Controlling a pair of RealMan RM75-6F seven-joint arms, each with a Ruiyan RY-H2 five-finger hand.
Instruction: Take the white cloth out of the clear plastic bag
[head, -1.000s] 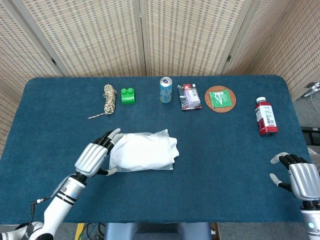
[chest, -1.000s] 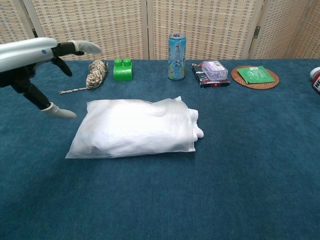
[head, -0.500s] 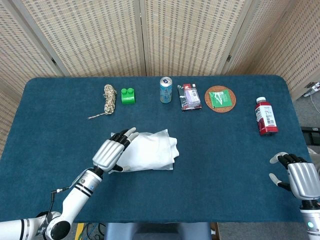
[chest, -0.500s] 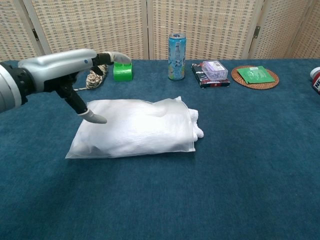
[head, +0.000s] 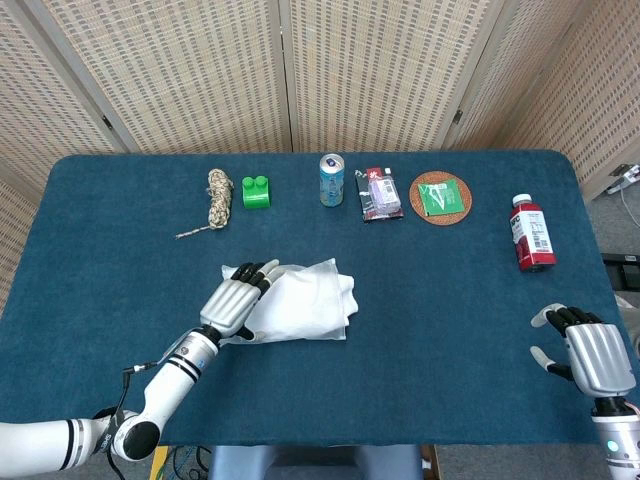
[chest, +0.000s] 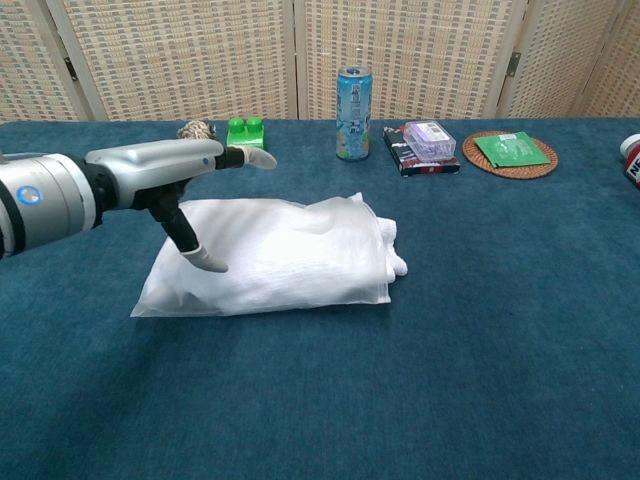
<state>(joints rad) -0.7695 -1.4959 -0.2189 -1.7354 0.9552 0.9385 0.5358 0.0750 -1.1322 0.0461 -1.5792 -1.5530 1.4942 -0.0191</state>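
The clear plastic bag (head: 300, 305) (chest: 290, 260) lies flat in the middle of the blue table, its mouth facing right. The folded white cloth (chest: 395, 250) (head: 347, 290) fills it and pokes out a little at that right end. My left hand (head: 236, 301) (chest: 170, 170) hovers over the bag's left end, fingers spread and holding nothing; its thumb tip (chest: 210, 262) is a little above the bag's surface. My right hand (head: 588, 352) sits open at the table's near right corner, far from the bag; the chest view does not show it.
Along the back stand a rope coil (head: 217, 197), a green block (head: 257, 190), a drink can (head: 331, 179), a small packaged box (head: 381, 193) and a round coaster with a green packet (head: 440, 197). A red bottle (head: 531, 233) lies at the right.
My left hand has moved right from beside the bag's left edge to over its left end, thumb lowering toward it. The right hand shifted slightly. The bag has not moved.
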